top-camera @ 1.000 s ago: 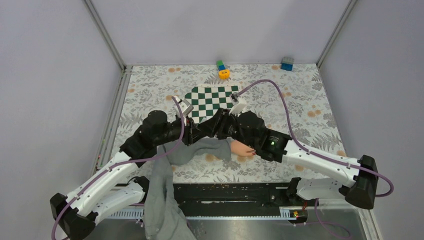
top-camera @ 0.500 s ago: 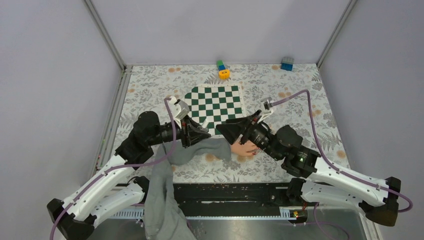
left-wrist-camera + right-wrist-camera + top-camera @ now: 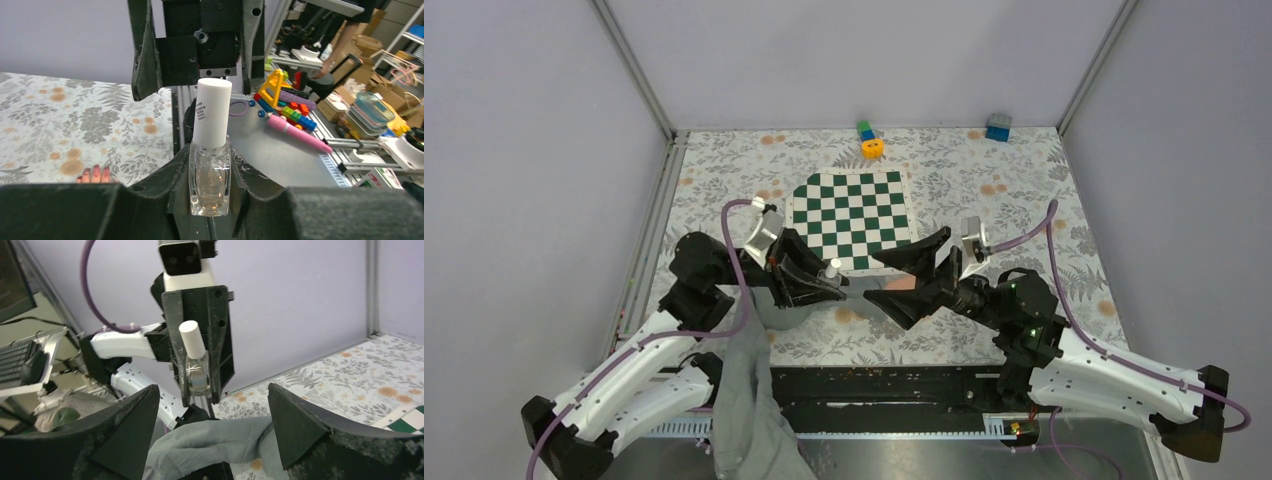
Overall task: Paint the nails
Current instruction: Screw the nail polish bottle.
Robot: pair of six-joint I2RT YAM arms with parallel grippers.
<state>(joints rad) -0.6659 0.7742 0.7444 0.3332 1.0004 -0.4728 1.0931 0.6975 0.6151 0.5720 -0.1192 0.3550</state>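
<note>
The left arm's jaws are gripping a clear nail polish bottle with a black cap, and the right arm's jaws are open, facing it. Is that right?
Not quite. The cap is white, not black, as the left wrist view shows. The rest holds: the left arm's jaws grip the clear nail polish bottle, and the right arm's jaws are open, facing it.
</note>
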